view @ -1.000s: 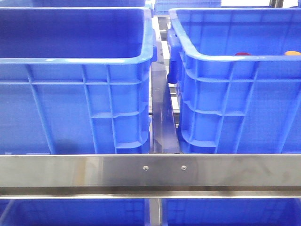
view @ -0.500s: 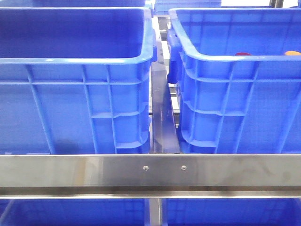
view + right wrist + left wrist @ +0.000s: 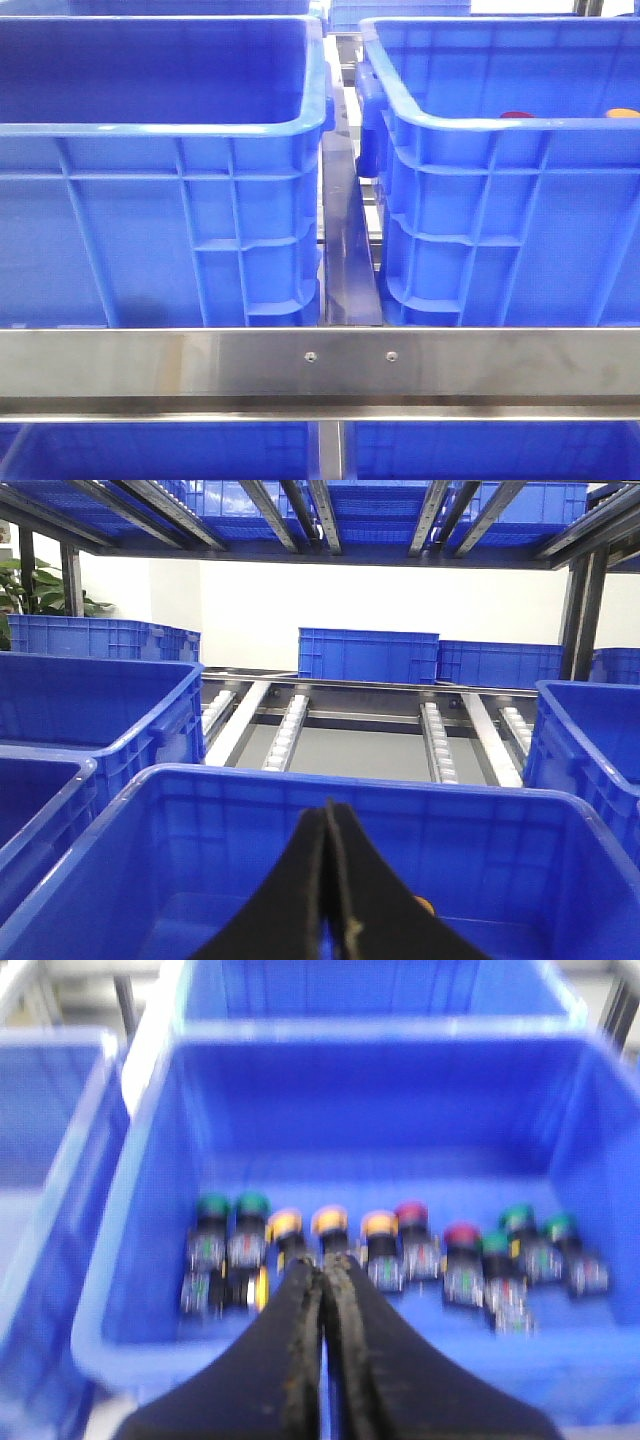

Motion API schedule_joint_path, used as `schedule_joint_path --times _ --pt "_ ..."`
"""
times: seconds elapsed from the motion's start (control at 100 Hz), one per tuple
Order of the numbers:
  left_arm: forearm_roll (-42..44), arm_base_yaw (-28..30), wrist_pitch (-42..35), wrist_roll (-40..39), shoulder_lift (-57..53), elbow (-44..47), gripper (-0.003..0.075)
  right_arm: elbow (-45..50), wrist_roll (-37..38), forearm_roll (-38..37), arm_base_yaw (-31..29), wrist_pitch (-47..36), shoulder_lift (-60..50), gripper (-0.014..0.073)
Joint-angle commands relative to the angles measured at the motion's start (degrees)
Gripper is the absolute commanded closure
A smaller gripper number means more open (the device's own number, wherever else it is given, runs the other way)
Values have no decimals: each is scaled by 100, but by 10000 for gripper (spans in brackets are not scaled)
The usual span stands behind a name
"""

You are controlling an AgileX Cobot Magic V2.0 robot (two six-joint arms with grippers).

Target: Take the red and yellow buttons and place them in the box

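Note:
In the front view the box [image 3: 500, 220], the right crate with pale inner walls, shows a dark red button top [image 3: 516, 115] and an orange-yellow one [image 3: 622, 113] just above its near rim. No gripper shows in that view. In the blurred left wrist view my left gripper [image 3: 325, 1258] is shut and empty above a blue crate [image 3: 130, 1210] that holds several yellow [image 3: 329, 1220], red [image 3: 410, 1212] and green [image 3: 212, 1205] buttons. My right gripper [image 3: 328, 805] is shut over another blue crate [image 3: 480, 792]. A small orange piece [image 3: 426, 907] peeks out beside its finger.
A blue crate with dark inner walls [image 3: 160, 220] stands left of the box, with a narrow metal divider [image 3: 348, 250] between them. A steel rail [image 3: 320, 365] crosses in front. Roller tracks [image 3: 285, 730] and more blue crates [image 3: 368, 655] lie beyond the right gripper.

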Motion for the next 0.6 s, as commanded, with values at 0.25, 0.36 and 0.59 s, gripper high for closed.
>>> schedule_joint_path --times 0.25,0.36,0.59 --pt "326 13 -1911 -18 -831 1135 739 -140 -45 282 -21 117 -12 661" --pt "467 13 -2289 -18 -1199 1715 739 -140 -45 282 -21 117 -12 661" --pt "479 13 -2963 -18 -1894 2852 739 -140 -45 282 -21 117 -12 661"
